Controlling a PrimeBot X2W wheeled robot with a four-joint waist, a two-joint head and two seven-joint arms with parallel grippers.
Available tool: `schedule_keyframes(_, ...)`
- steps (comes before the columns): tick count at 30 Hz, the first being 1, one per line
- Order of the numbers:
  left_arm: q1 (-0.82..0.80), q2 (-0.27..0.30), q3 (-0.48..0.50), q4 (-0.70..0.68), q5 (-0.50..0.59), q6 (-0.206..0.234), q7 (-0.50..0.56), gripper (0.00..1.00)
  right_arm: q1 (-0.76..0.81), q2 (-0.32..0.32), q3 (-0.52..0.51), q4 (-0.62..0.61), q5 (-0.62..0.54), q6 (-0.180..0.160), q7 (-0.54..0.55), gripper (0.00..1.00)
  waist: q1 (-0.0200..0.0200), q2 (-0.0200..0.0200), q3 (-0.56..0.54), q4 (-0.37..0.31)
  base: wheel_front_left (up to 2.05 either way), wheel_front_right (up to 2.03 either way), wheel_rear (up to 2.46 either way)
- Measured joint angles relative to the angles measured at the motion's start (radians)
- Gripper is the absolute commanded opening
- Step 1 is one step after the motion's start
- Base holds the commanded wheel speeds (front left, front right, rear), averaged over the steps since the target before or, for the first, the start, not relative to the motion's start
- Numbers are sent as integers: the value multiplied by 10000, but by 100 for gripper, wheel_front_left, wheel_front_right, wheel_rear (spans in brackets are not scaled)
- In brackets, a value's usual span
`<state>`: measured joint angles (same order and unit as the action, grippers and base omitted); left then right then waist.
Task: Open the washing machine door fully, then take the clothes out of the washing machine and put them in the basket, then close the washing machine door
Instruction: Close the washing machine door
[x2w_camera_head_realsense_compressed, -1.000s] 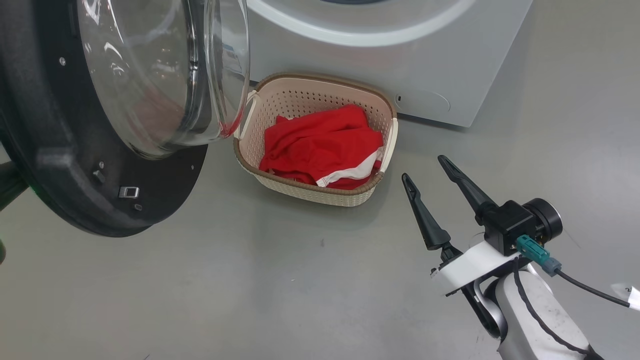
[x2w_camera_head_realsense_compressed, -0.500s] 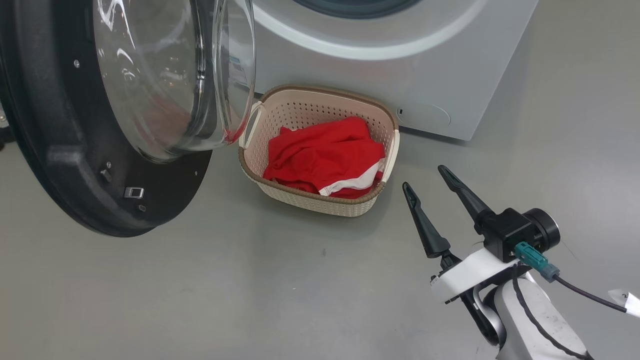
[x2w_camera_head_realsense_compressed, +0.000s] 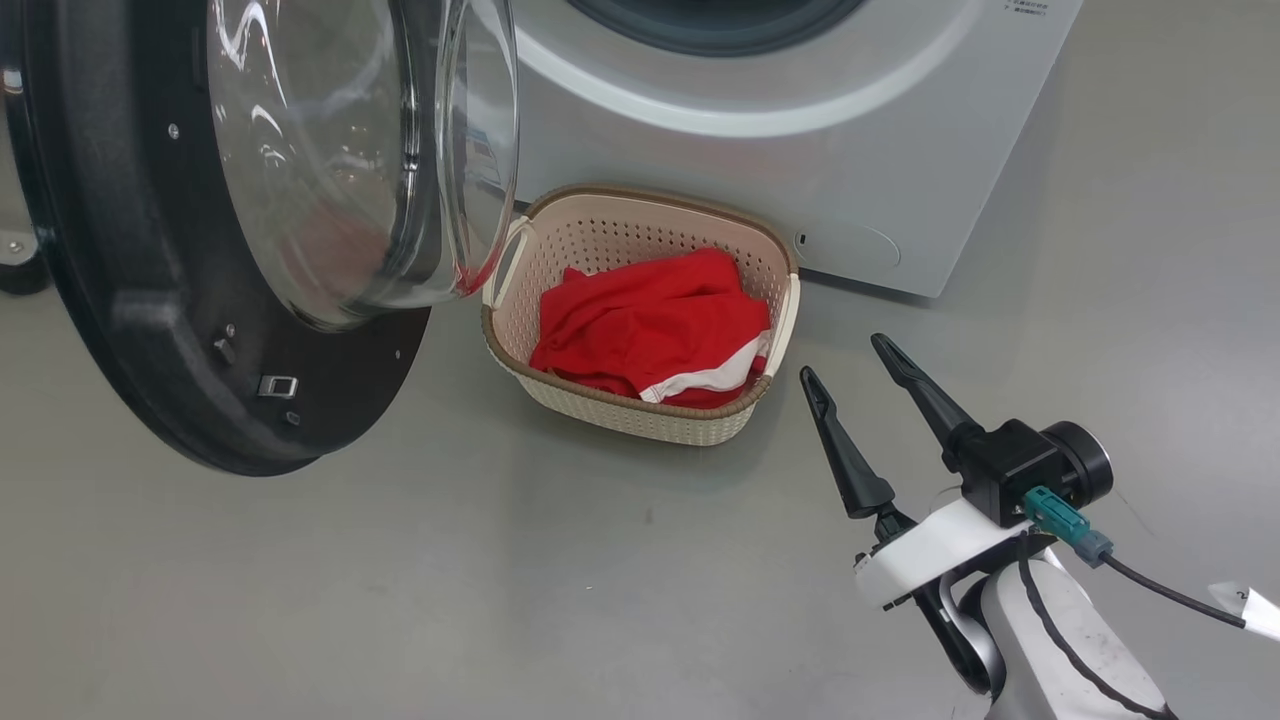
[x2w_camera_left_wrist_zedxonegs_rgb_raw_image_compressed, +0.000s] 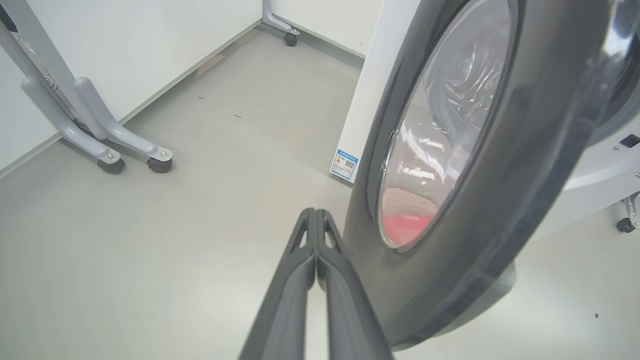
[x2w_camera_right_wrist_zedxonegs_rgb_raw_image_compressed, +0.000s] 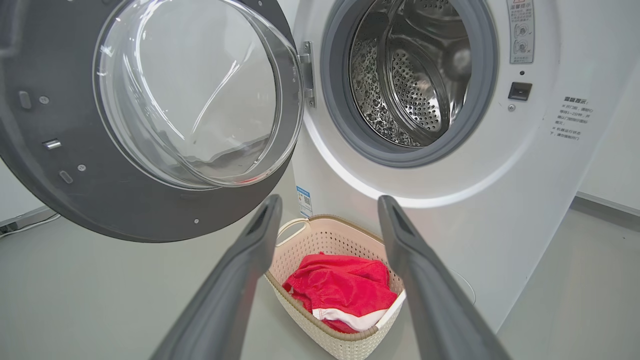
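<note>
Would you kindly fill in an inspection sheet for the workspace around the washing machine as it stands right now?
Surface: smooth grey floor with a few small dark specks.
Job's things: washing machine door swung open; washing machine drum shows bare metal, no laundry seen inside; red clothes with white trim lie in the basket, which stands on the floor before the machine.
Clutter: nothing seen.
Grippers: left gripper shut, beside the door's outer rim, contact unclear; right gripper open and empty, to the right of the basket.
Cables: dark cable from a teal connector at the right wrist.
Surroundings: grey wheeled frame legs, white wall.
</note>
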<state>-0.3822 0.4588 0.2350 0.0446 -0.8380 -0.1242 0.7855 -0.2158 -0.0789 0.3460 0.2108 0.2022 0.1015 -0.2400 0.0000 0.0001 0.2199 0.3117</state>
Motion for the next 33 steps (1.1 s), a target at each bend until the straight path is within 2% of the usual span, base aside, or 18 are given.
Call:
schedule_keyframes(1,270,10,-98,-81,96,0,-332,0,0,2,6,2,0,0,-6,100,0,0,-7,-2,0,0,0)
schedule_keyframes(2,779,-115,-138,-96,240,0,-1093,0,4,2,8,15,0,0,-10,100,0,0,-28,-5,0,0,0)
schedule_keyframes(13,2450,-518,-520,-378,1760,-2,-4930,0,228,8,6,213,81,0,-33,100,0,0,-343,44,0,0,0)
schedule_keyframes(21,3206,-1026,-727,-523,2196,-2,-6922,0,250,46,107,222,88,0,-33,100,0,0,-550,55,0,0,0)
schedule_keyframes(24,3329,-1049,-803,-516,2376,-2,-7490,0,256,56,150,222,90,0,-33,100,0,0,-583,36,0,0,0)
schedule_keyframes(25,3359,-1055,-821,-504,2443,-2,-7674,15,261,61,161,222,90,0,-33,100,0,0,-591,26,0,0,0)
schedule_keyframes(26,3395,-1053,-851,-508,2537,-2,-7892,48,271,63,167,222,90,0,-33,100,0,0,-600,16,0,0,0)
schedule_keyframes(27,3437,-1049,-878,-512,2635,-2,-8092,96,292,67,171,222,92,0,-35,100,0,0,-607,5,0,0,0)
schedule_keyframes(28,3473,-1051,-909,-506,2686,-2,-8249,100,323,73,174,222,96,0,-35,100,0,0,-614,-7,0,0,0)
schedule_keyframes(33,3751,-1055,-1252,-399,2777,-4,-8788,100,412,82,176,226,148,0,-35,100,0,0,-643,-71,0,0,0)
